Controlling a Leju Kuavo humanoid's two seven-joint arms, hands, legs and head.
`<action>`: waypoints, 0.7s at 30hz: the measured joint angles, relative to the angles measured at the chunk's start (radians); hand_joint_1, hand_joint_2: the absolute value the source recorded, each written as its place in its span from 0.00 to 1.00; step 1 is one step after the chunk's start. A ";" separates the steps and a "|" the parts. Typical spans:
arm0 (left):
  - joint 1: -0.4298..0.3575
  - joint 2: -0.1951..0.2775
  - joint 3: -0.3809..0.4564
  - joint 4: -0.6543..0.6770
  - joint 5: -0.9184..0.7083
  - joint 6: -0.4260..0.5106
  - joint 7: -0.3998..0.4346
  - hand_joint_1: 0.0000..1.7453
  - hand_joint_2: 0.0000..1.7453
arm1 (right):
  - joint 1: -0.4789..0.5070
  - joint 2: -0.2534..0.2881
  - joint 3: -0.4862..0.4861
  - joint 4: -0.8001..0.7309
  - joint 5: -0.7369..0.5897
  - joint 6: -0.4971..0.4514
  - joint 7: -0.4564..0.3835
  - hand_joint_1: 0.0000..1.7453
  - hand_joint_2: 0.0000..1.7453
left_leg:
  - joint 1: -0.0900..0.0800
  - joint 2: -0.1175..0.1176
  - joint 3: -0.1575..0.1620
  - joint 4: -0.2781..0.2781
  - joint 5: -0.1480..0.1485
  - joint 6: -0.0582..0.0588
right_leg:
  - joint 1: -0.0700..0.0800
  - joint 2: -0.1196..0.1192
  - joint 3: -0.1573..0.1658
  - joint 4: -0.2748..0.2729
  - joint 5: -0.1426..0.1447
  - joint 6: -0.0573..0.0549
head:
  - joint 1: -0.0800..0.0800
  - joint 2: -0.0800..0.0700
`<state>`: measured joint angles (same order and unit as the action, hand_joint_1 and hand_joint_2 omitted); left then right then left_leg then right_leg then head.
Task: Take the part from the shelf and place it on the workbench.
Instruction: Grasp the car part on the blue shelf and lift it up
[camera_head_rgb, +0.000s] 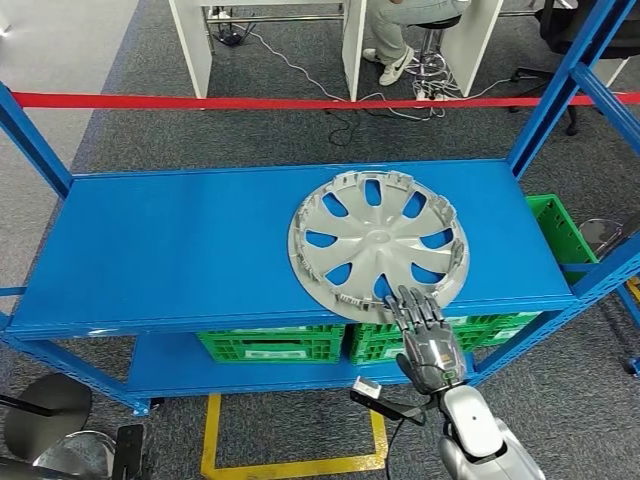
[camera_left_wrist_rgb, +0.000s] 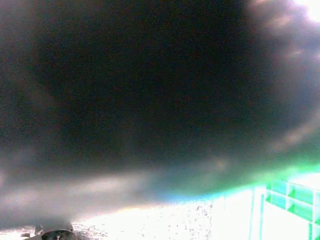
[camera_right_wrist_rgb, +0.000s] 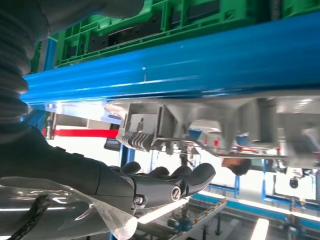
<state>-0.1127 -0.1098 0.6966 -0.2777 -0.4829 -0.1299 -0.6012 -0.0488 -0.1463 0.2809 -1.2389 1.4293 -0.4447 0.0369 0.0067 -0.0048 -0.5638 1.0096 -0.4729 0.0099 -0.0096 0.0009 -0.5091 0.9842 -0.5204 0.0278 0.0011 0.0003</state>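
Nearest us, our right hand (camera_head_rgb: 425, 335) reaches with fingers extended over the near rim of the silver hubcap (camera_head_rgb: 379, 243), holding nothing. The hubcap lies flat on the blue shelf (camera_head_rgb: 173, 250), just ahead of this hand; we cannot tell our left hand's state.

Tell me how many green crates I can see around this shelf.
3. Two green crates sit side by side on the lower shelf, one left of the other, below the hubcap. A third stands beyond the shelf's right end. Others may be hidden.
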 joint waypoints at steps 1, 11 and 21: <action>0.000 0.000 0.000 0.000 -0.001 0.000 0.000 0.00 0.00 | -0.006 -0.002 -0.004 0.004 -0.002 0.004 -0.001 0.00 1.00 | 0.000 0.000 0.000 0.000 0.000 0.000 | 0.000 0.000 0.000 0.000 0.000 0.000 | 0.000 0.000; -0.002 0.000 0.000 0.001 -0.015 0.000 0.006 0.00 0.00 | -0.083 -0.025 -0.039 0.088 -0.037 0.053 -0.019 0.00 1.00 | 0.000 0.000 0.000 0.000 0.000 0.000 | 0.000 0.000 0.000 0.000 0.000 0.000 | 0.000 0.000; -0.004 -0.002 0.000 0.001 -0.020 -0.002 0.007 0.00 0.00 | -0.150 -0.026 -0.048 0.162 -0.047 0.060 -0.022 0.00 1.00 | 0.000 0.000 0.000 0.000 0.000 0.000 | 0.000 0.000 0.000 0.001 0.000 0.000 | 0.000 0.000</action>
<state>-0.1166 -0.1122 0.6966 -0.2770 -0.5031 -0.1324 -0.5940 -0.1990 -0.1720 0.2327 -1.0768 1.3818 -0.3846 0.0146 0.0066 -0.0048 -0.5637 1.0097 -0.4725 0.0098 -0.0097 0.0010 -0.5091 0.9848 -0.5203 0.0279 0.0012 0.0002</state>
